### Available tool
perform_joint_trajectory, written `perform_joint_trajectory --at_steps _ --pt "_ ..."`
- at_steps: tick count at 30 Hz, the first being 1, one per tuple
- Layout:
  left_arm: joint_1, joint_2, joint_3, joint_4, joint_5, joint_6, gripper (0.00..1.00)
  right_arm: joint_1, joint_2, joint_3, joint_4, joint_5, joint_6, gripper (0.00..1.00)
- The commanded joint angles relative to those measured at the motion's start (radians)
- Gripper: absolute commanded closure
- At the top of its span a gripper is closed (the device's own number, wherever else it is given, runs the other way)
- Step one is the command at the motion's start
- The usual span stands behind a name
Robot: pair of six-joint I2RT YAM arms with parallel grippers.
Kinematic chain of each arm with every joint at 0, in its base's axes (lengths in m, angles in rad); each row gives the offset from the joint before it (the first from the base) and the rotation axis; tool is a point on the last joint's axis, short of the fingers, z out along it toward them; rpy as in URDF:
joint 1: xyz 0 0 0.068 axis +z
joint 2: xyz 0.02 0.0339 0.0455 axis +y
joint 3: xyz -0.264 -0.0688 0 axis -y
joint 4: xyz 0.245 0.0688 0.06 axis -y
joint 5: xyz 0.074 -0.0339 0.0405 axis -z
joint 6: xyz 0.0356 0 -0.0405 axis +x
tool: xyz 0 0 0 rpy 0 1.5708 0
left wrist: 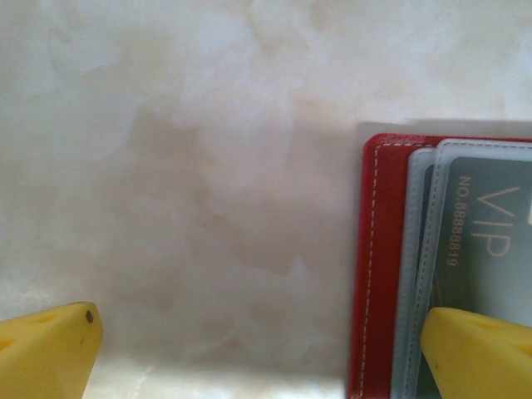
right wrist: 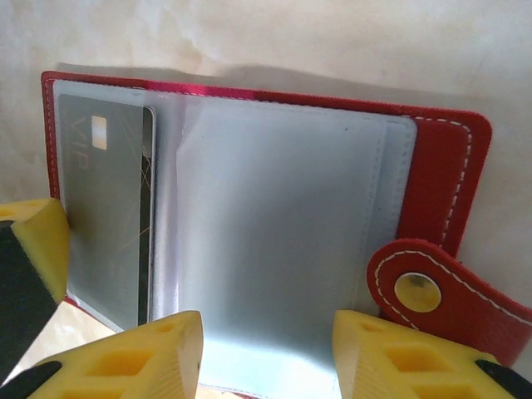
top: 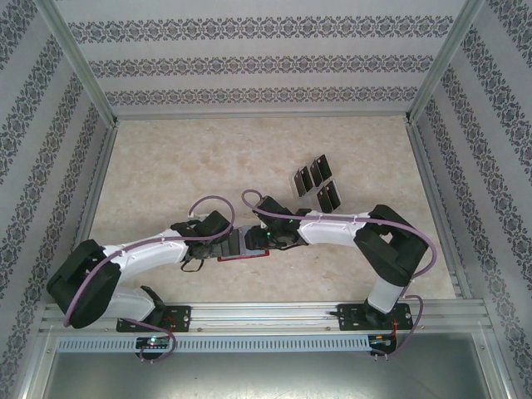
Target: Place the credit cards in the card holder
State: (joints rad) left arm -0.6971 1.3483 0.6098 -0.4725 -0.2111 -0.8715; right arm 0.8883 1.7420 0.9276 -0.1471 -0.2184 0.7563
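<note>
Our right claw (right wrist: 266, 332) stands half open, its fingertips (right wrist: 150, 357) straddling the near edge of a clear plastic sleeve (right wrist: 274, 224) inside the small red leather-like folding card holder (right wrist: 440, 174), which lies spread just ahead of it. Our left claw (left wrist: 259, 324) gapes wide, one finger over the holder's edge. We judge the sleeve could flop shut, or the holder skid on the pale marbled surface (left wrist: 166, 166), if either claw drags. One credit card is already in the holder; the other thin black rectangular credit cards (top: 314, 183) lie farther out, apart from both claws.
</note>
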Motion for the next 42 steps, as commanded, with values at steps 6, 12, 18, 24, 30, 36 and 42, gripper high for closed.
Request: perform_joint_trajectory --at_steps 6,12,18,24,30,36,42 --pt "0.013 0.045 -0.044 0.052 0.027 0.003 0.0 0.027 0.039 0.03 0.033 -0.055 0.026 0.54" --pt "0.013 -0.027 -0.048 0.019 -0.004 -0.021 0.0 0.032 0.036 0.043 0.047 -0.067 0.043 0.54" --pt "0.014 -0.234 -0.058 -0.094 -0.116 -0.103 0.0 0.032 0.036 0.058 0.049 -0.071 0.051 0.54" --pt "0.014 -0.39 -0.052 -0.158 -0.147 -0.138 0.0 0.036 0.051 0.084 0.041 -0.076 0.053 0.54" --pt "0.015 -0.417 -0.048 -0.159 -0.124 -0.145 0.0 0.049 0.087 0.129 0.037 -0.082 0.057 0.54" --pt "0.015 -0.441 -0.057 -0.145 -0.108 -0.154 0.0 0.064 0.115 0.177 0.025 -0.084 0.06 0.54" --pt "0.015 -0.461 -0.058 -0.139 -0.1 -0.162 0.0 0.074 0.142 0.237 0.009 -0.089 0.061 0.54"
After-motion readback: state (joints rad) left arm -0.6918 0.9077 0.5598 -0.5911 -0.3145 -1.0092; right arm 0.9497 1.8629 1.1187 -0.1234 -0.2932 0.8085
